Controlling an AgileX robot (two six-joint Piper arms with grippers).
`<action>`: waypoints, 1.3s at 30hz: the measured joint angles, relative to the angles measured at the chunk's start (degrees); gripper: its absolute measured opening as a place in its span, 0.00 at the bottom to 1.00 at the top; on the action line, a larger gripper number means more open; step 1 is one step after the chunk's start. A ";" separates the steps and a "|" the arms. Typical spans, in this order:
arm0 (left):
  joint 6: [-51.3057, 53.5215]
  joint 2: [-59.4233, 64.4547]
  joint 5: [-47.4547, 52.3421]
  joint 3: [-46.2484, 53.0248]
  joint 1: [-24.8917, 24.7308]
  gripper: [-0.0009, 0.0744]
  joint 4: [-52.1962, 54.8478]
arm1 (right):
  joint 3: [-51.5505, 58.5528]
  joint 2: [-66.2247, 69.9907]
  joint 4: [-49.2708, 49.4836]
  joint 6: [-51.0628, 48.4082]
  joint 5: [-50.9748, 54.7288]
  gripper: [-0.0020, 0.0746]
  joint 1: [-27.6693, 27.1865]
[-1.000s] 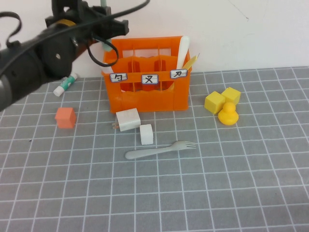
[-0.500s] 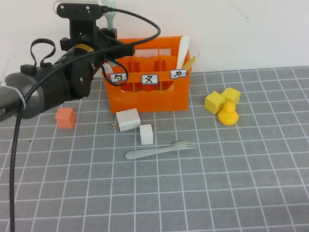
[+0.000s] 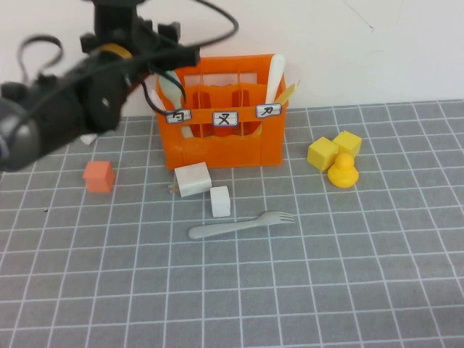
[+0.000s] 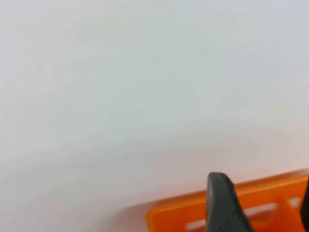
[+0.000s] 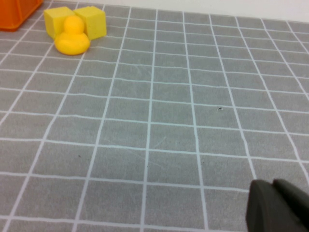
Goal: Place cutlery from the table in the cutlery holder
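The left pincer [image 3: 168,45] was blurred in the high view, and its fingers could not be made out. The far-left corner of the cutlery holder [image 3: 221,141] was hidden behind the arm. Of the right pincer [image 5: 280,205], only a dark tip was seen, cut off by the frame's edge.

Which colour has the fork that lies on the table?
The fork is grey-green, best seen in the high view.
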 joint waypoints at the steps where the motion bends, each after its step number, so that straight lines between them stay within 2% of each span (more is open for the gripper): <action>1: 0.00 -1.42 1.91 0.00 0.00 0.42 0.02 | 0.00 0.00 0.00 0.00 0.00 0.02 0.00; 3: 0.10 -4.14 5.57 0.00 0.00 0.37 0.02 | 0.00 0.00 0.00 0.00 0.00 0.02 0.00; 7: 0.57 -10.62 11.75 0.00 0.00 0.11 0.29 | 0.00 0.00 0.00 0.00 0.10 0.02 0.00; 11: 3.18 -16.60 19.13 0.00 0.00 0.03 1.16 | 0.00 0.00 0.00 0.00 0.10 0.02 0.00; 15: 5.53 -23.83 23.53 4.68 0.00 0.02 1.75 | 0.00 0.00 0.00 0.00 0.10 0.02 0.00; 28: 6.00 -51.76 20.71 35.04 0.09 0.01 0.47 | 0.00 0.00 0.00 0.00 0.10 0.02 0.00; 32: 5.81 -58.82 22.53 39.79 0.09 0.01 -0.08 | 0.00 0.00 0.00 0.00 0.10 0.02 0.00; 39: 5.54 -70.73 32.11 44.13 0.09 0.01 -0.54 | 0.00 0.00 0.00 0.00 0.10 0.02 0.00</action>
